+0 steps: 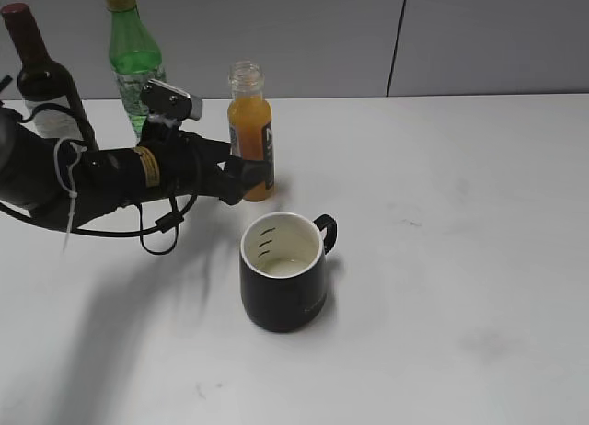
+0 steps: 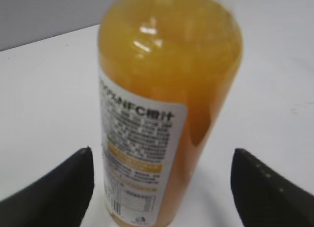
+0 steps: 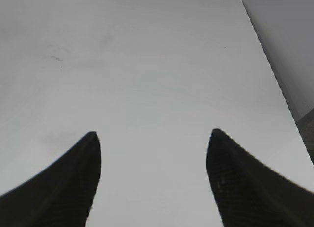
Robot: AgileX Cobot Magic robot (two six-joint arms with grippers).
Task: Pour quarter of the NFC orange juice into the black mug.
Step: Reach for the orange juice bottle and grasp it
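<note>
The NFC orange juice [image 1: 250, 135] stands upright and capless on the white table [image 1: 460, 213], behind and left of the black mug [image 1: 282, 273]. The mug's white inside with small dark marks faces up, its handle pointing right. My left gripper [image 1: 245, 175] reaches in from the left at the bottle's lower half. In the left wrist view the bottle [image 2: 167, 89] stands between the fingertips [image 2: 81, 160], with a gap on each side; the gripper [image 2: 162, 156] is open. My right gripper [image 3: 152, 134] is open over bare table and does not show in the exterior view.
A green bottle [image 1: 134, 62] and a dark wine bottle [image 1: 41, 75] stand at the back left, behind my left arm. In the right wrist view the table's edge [image 3: 274, 84] runs down the right side, with grey floor beyond.
</note>
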